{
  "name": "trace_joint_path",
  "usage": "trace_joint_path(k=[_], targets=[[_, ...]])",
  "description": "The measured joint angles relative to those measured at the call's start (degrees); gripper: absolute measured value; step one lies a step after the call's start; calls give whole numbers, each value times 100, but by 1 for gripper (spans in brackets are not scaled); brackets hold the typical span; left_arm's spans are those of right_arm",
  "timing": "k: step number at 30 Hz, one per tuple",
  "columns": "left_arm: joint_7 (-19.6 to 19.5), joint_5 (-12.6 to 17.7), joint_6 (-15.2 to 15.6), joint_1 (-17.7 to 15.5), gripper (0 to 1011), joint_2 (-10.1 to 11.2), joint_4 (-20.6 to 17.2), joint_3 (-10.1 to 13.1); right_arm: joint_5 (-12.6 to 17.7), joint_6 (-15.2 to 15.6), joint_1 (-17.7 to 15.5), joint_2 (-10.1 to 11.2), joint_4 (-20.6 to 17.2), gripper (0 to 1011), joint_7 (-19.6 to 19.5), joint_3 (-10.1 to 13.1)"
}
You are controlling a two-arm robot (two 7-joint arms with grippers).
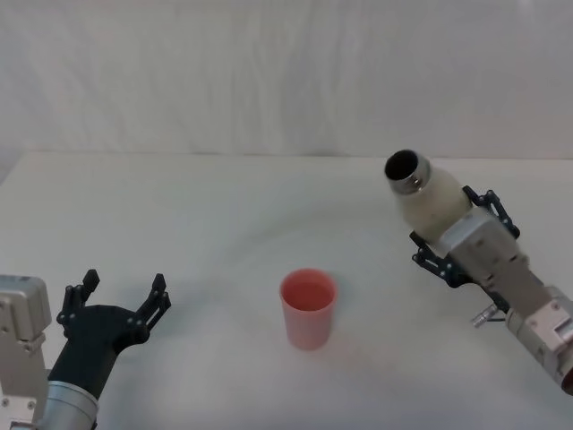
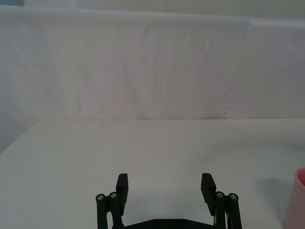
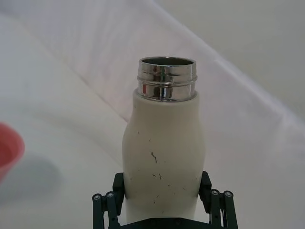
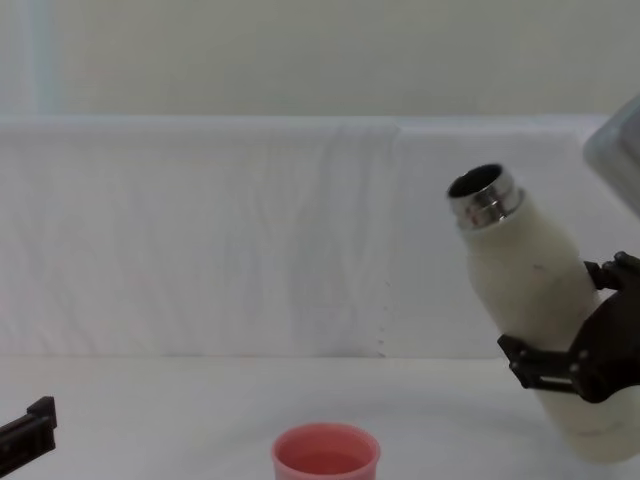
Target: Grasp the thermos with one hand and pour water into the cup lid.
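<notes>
The thermos (image 1: 431, 197) is a cream-white bottle with an open steel neck, held off the table at the right and tilted toward the left. My right gripper (image 1: 455, 235) is shut on its lower body, as the right wrist view (image 3: 162, 200) and chest view (image 4: 570, 365) show. The thermos (image 3: 163, 157) has small dark specks; its mouth (image 4: 478, 187) points up and left. The salmon-pink cup lid (image 1: 308, 307) stands upright on the table's middle, below and left of the thermos; its rim (image 4: 326, 452) shows low in the chest view. My left gripper (image 1: 121, 303) rests open at the near left.
A white cloth covers the table (image 1: 224, 215) and the wall behind it. The cup lid's edge (image 2: 296, 200) shows at the side of the left wrist view, beyond my open left gripper (image 2: 166, 188).
</notes>
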Motion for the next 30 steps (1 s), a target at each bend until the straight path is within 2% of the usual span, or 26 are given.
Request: trace_joint_path(k=[9, 14, 21, 23, 30], targets=[[0, 0, 0, 0, 1001, 0, 0, 0, 951, 60, -8, -255, 74, 955, 194, 182], [0, 0, 0, 0, 1001, 0, 0, 0, 1235, 110, 6, -302, 107, 955, 258, 187], [0, 0, 0, 0, 1001, 0, 0, 0, 1776, 213, 24, -403, 184, 955, 386, 247], [0, 0, 0, 0, 1001, 0, 0, 0, 2030, 271, 39, -462, 245, 955, 431, 288], [0, 0, 0, 0, 1001, 0, 0, 0, 2401, 374, 84, -527, 349, 955, 473, 322]])
